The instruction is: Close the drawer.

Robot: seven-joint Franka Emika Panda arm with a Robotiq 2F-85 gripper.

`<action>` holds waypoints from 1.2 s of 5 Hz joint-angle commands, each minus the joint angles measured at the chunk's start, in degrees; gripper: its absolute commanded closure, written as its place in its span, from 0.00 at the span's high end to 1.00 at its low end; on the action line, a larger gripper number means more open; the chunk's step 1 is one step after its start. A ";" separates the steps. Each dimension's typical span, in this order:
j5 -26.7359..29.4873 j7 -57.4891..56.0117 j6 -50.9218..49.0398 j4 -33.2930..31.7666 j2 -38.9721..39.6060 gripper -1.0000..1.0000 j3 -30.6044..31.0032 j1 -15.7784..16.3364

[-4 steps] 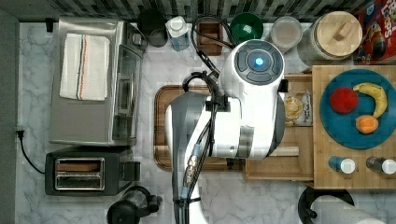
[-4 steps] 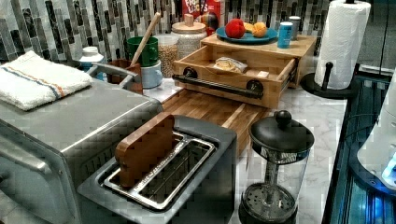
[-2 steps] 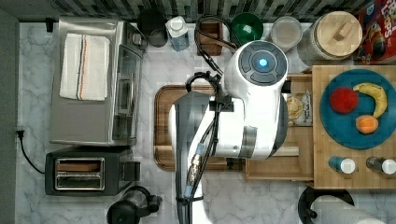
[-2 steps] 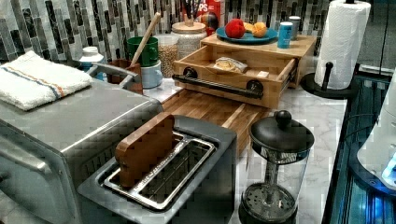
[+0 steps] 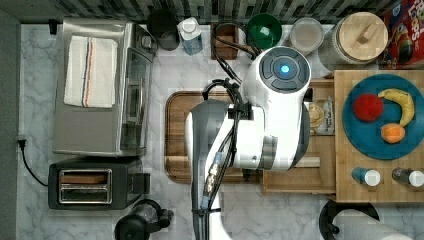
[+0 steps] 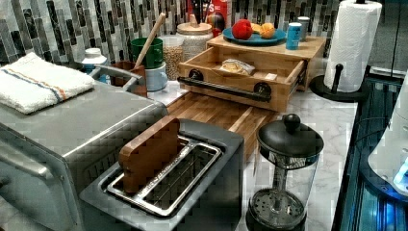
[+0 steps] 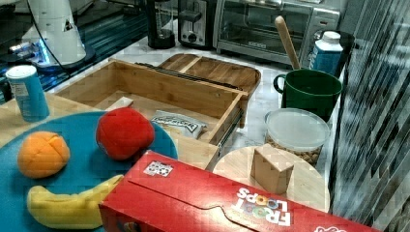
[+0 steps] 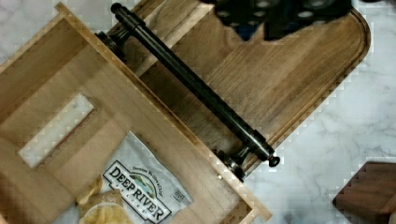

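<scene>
The drawer (image 6: pixel 240 72) is a light bamboo box, pulled out from under the light wood top. Its long black bar handle (image 6: pixel 223 88) runs along the front. A chips bag (image 8: pixel 135 191) lies inside it. In the top view my white arm (image 5: pixel 260 125) hangs over the drawer's front and leaves only its back part (image 5: pixel 322 155) showing. In the wrist view the handle (image 8: pixel 196 88) crosses the picture diagonally, and my dark gripper (image 8: pixel 261 23) hovers over the brown tray just outside it, apart from the bar. The right view shows the drawer (image 7: pixel 159 92) open.
A dark brown rounded tray (image 5: pixel 175 135) lies under and in front of the drawer. On the wood top sits a blue plate (image 5: pixel 372 145) with fruit. A toaster (image 5: pixel 92 186), toaster oven (image 5: pixel 100 85), French press (image 6: pixel 284 173), paper towel roll (image 6: pixel 353 43) and green mug (image 7: pixel 309 89) stand around.
In the top view my arm has shifted a little toward the top view's right, over the drawer. The drawer stays equally far out in the left view.
</scene>
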 commanded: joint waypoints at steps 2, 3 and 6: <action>-5.59 -21.94 7.02 -8.53 -4.11 1.00 7.73 5.72; -6.00 -23.89 6.88 -8.83 -3.67 0.00 8.32 7.12; -8.54 -33.57 14.28 -15.08 0.12 0.00 7.24 5.63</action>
